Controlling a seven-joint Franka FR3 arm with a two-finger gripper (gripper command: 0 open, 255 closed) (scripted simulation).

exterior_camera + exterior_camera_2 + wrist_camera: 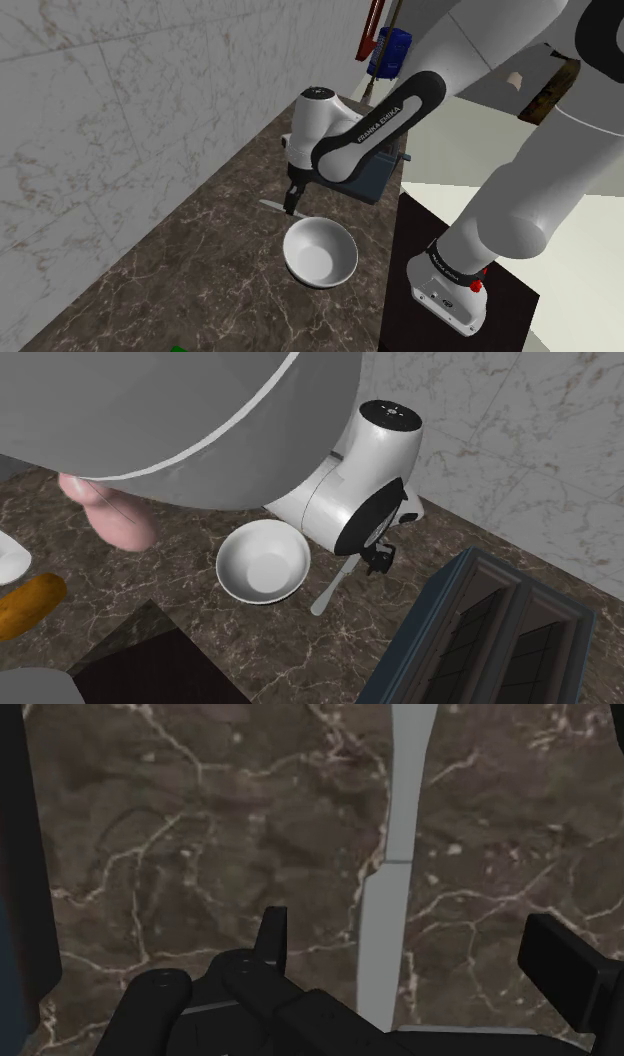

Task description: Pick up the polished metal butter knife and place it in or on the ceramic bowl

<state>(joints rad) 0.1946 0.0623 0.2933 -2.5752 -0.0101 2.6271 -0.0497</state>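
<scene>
Hovering low over the dark marbled counter (180, 834), the black gripper (420, 954) has its fingers (270, 936) spread apart astride the flat grey butter knife (395, 854), not touching it. The knife lies just beside the round white bowl (320, 250). Closing too high would likely slip off the thin blade; closing too low would scrape the counter.

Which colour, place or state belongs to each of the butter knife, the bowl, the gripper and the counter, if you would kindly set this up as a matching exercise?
Things:
1. butter knife
2. bowl
3. gripper
4. counter

Descriptions:
A. open
B. dark brown, marbled
C. white, upright and empty
D. grey, lying flat, not held

Pairs: 1-D, 2-C, 3-A, 4-B.
</scene>
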